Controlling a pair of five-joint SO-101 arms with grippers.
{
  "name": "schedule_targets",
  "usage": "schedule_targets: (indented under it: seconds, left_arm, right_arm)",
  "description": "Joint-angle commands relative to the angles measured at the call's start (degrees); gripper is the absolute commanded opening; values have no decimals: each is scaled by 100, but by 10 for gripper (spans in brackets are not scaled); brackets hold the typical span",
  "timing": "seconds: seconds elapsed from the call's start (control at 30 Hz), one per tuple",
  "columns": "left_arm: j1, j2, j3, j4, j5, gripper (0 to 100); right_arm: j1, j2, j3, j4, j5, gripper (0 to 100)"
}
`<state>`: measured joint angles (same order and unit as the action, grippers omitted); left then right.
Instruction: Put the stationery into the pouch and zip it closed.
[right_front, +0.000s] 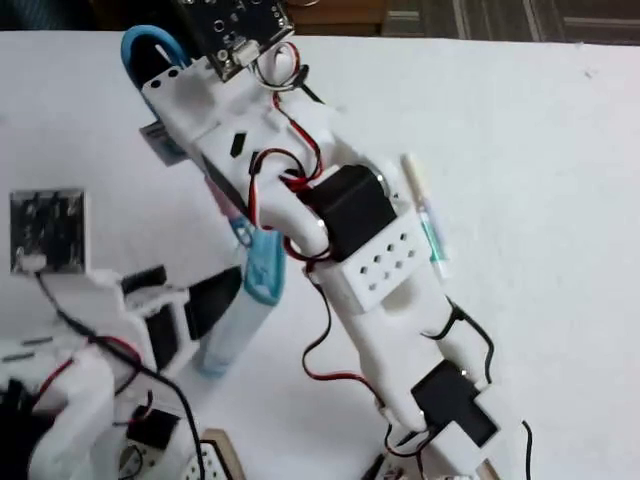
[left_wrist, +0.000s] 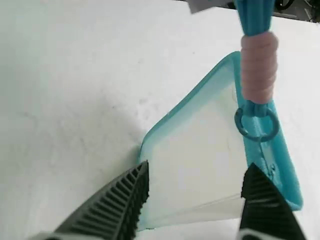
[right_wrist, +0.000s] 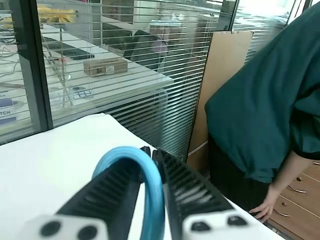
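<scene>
The right arm (right_front: 370, 260) overlies the pouch (right_front: 264, 272); a pen (right_front: 428, 220) lies beside.

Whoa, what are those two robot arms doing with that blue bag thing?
They are working on a see-through pouch with a blue edge. The right gripper is shut on a blue loop, which seems to join the pouch's zip ring through a pink beaded strap. The left gripper is open, with one finger on each side of the pouch's end. A pen lies on the white table beside the right arm, not yet in the pouch.
</scene>
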<state>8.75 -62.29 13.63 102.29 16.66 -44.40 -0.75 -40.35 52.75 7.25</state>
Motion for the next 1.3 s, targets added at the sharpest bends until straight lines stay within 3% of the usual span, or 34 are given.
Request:
schedule_targets:
  seconds: [0.0,0.13,0.53,0.9,1.07,1.27]
  left_arm:
    - [330,356,-202,9,35,302]
    - [664,303,-246,9,35,299]
    - [646,-523,-589,9,325,297]
    - [673,84,-1081,0,571,304]
    - [1218,277,-1073,9,563,324]
    - [1270,611,-1037,9,563,321]
  right_arm:
    - [57,-22,-202,-22,-44,16]
    - [57,-22,-202,-13,-35,16]
    - [57,-22,-202,-4,-9,16]
    - [57,-22,-202,-13,-35,16]
    - [57,-22,-202,4,-35,16]
    - [57,-22,-202,4,-35,16]
